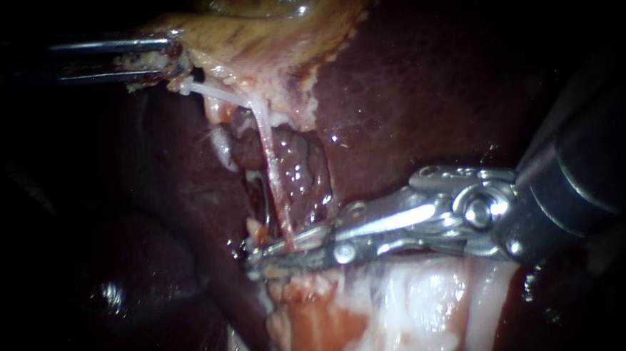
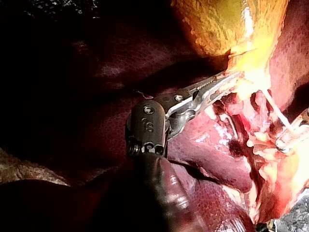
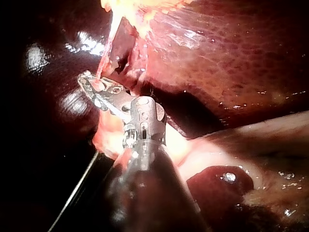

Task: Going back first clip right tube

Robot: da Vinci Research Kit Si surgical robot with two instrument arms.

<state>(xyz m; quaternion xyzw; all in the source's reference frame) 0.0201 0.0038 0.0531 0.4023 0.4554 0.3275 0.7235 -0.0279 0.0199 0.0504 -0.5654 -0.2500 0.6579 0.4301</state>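
Endoscope view: the left instrument (image 1: 174, 58) has its jaws clamped on the gallbladder (image 1: 263, 35) edge. The right instrument (image 1: 257, 260) has its jaws slightly parted, with the tube (image 1: 274, 192) running down between them.

Left wrist view: jaws pinch the gallbladder's lower edge.

Right wrist view: the tube sits between the parted jaws, with the liver (image 3: 217, 48) beside.

The right instrument (image 1: 278, 256) is polished, glinting metal, the liver (image 1: 429, 69) wet, smooth and glossy, the gallbladder (image 1: 269, 28) slick.

Liver (image 1: 422, 84) tight beside the tube (image 1: 270, 170)
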